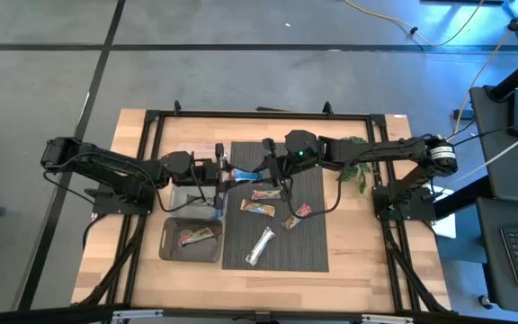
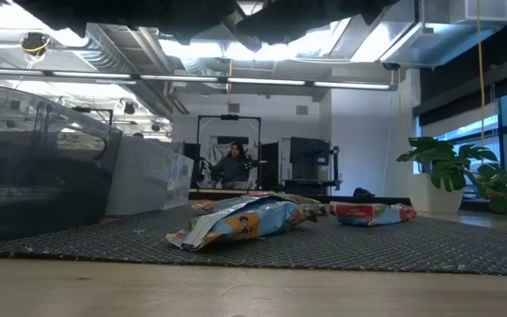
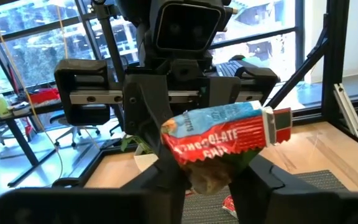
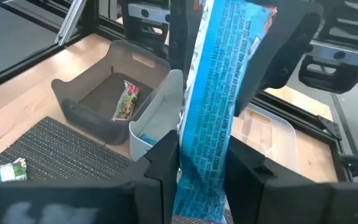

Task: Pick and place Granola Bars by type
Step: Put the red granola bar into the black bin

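A blue and red granola bar hangs in the air between my two grippers, over the far left corner of the dark mat. My left gripper is shut on one end and my right gripper on the other. Several more bars lie flat on the mat: two brown-yellow, one red-orange, one silver. Another bar lies in the grey bin. In the low view a blue bar and a red one rest on the mat. My left gripper pinches the bar's lower crumpled end between its two fingers, coming level from the table's left. The bar is lifted clear and its printed front stands above the fingers. My right gripper pinches the bar's near end between its two fingers, coming level from the table's right. The bar's blue back runs lengthwise away from the fingers toward the left gripper, clear of the table.
A pale bin and a clear tray stand under the left gripper, left of the mat, with the grey bin nearer the table's front. A green plant sprig lies right of the mat. A black frame rims the table.
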Motion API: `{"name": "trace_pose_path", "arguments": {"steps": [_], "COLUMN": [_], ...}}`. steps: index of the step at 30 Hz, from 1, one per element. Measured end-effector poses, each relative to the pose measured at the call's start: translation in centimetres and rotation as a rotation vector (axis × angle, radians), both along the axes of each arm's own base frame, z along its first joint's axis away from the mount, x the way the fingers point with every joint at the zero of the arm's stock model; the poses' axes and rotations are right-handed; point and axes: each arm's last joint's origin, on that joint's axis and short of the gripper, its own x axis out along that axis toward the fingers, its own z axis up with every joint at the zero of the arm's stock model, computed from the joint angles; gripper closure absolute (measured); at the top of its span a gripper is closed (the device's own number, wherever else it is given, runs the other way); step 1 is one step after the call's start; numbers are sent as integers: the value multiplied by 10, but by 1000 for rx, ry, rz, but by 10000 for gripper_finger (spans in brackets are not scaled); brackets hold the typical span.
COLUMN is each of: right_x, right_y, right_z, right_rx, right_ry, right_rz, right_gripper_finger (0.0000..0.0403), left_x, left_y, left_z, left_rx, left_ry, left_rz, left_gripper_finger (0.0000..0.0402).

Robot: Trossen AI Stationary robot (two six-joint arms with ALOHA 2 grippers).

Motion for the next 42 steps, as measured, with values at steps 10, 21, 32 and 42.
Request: {"name": "trace_pose_path", "arguments": {"steps": [10, 21, 32, 42], "right_x": [0, -6, -26, -37], "right_y": [0, -1, 0, 1], "right_z": [-1, -13, -36, -44], "right_rx": [13, -7, 107, 164], "right_ry": [15, 153, 495, 653], "right_rz": [-5, -70, -155, -209], "right_gripper_finger": [292, 261, 151, 135], "left_x": [0, 0, -13, -19], "left_y": [0, 0, 1, -27], "left_z": [-1, -10, -15, -9], "left_rx": [9, -34, -240, -341], "left_ry": [7, 101, 226, 400], "left_rz": [1, 10, 35, -92], "left_gripper_finger": [352, 353, 355, 355]}}
